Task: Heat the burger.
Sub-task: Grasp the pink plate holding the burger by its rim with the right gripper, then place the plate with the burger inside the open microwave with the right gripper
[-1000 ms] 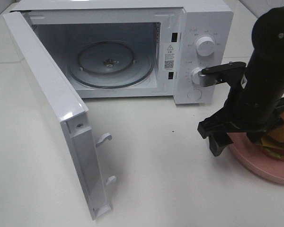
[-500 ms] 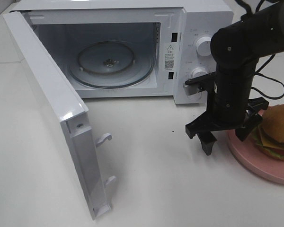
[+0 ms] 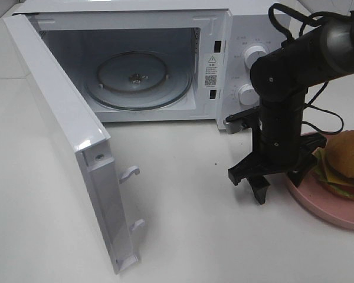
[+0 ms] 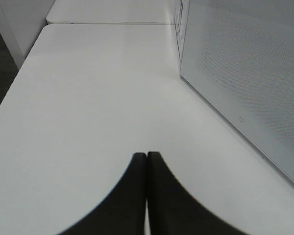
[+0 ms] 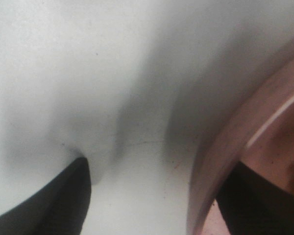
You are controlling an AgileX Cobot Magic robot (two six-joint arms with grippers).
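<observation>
Clearly, from the high camera we see the burger [image 3: 344, 160] on the pink plate [image 3: 318, 206] at the right edge of the worktop [image 3: 183, 224]. The right gripper [image 3: 280, 187] points down just beside it, on the side toward the middle of the worktop, with its jaws spread wide. So the burger lies to the right of this tool, and we judge the right arm much the nearer one. The burger is round, with a golden-brown domed bun over green lettuce and yellow cheese. The microwave [image 3: 248, 35] at the far edge has its door [image 3: 65, 130] open.

From the left wrist, the left gripper [image 4: 146, 156] is pressed together over the white worktop, beside that door; no burger shows.

From the right wrist, which is blurred, one of the fingers [image 5: 54, 200] hangs over the worktop and the other over the plate, so the jaws straddle its rim.
</observation>
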